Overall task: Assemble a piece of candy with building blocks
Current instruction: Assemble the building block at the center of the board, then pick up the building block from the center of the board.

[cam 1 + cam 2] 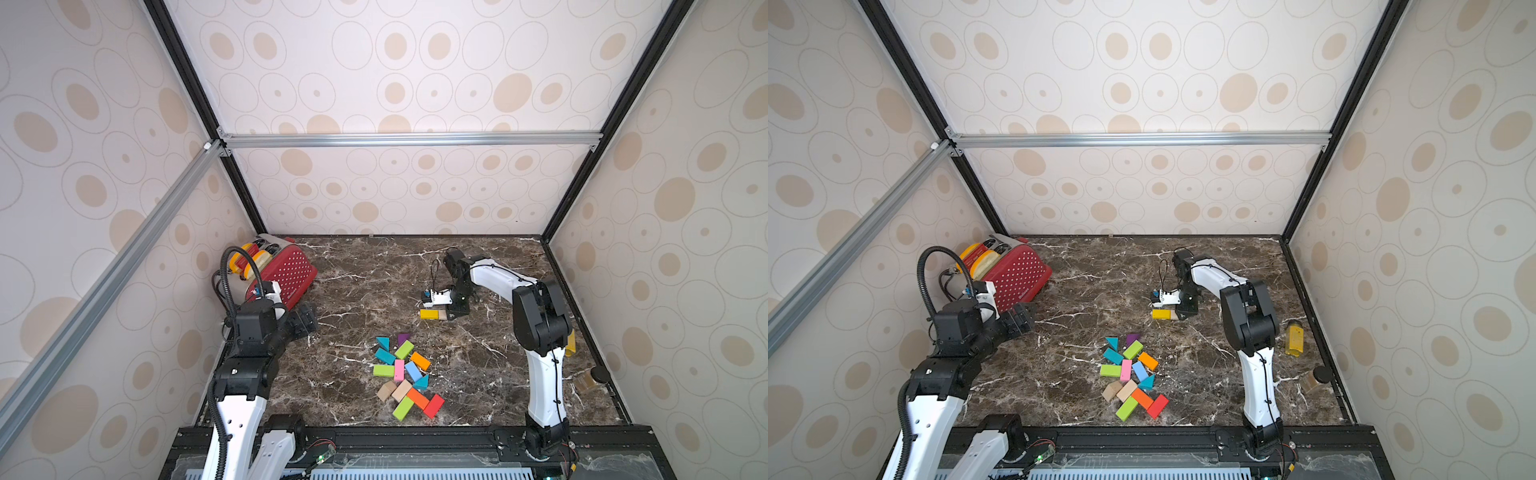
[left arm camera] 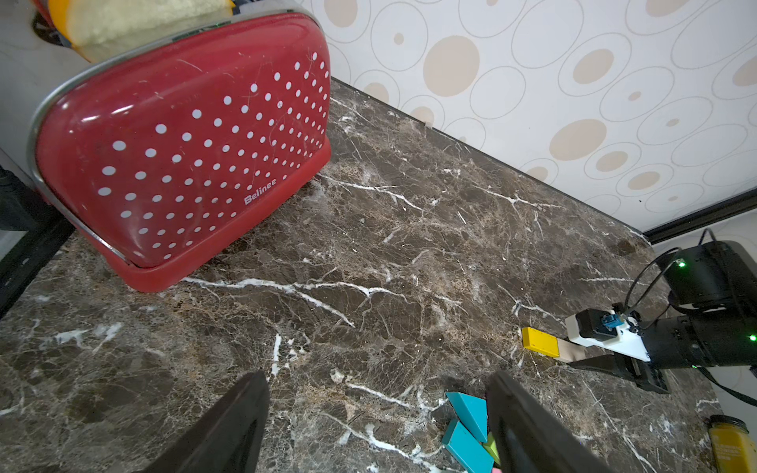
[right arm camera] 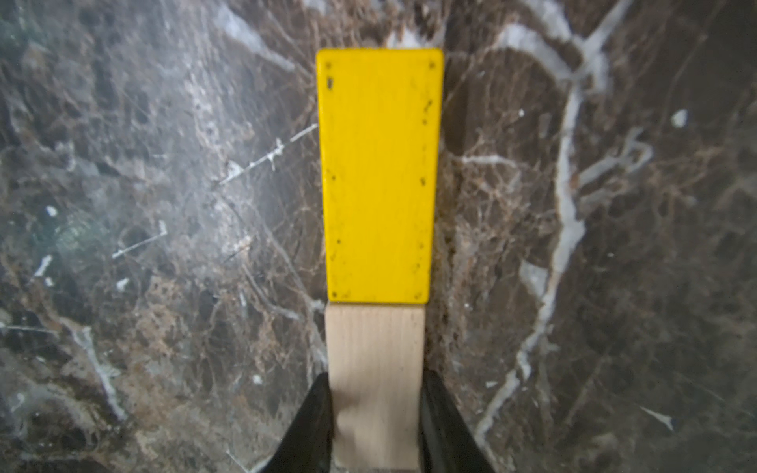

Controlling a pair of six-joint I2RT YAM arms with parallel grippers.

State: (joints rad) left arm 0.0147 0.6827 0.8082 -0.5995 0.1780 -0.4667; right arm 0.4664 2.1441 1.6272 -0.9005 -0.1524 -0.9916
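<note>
Lettering on your red toaster [image 2: 184,164] reads "Belinee"; bread slices [image 1: 262,258] fill its slots. Your right gripper [image 3: 375,413] pinches the tan block [image 3: 375,368], butted against the yellow block [image 3: 379,176]. Left gripper [image 2: 377,426] gapes wide. Remaining blocks [image 1: 405,376] cluster near-centre.

a red toaster [image 1: 286,270] dotted with white is seen at the far left of the marble table [image 1: 374,282], against the left wall. two slices [image 1: 982,259] are held in its slots, edged in yellow and orange. far across the table from the toaster, a yellow jar [image 1: 1294,340] is stood near the right wall, and a dark-lidded jar [image 1: 1316,379] is stood nearer the front than it.
</note>
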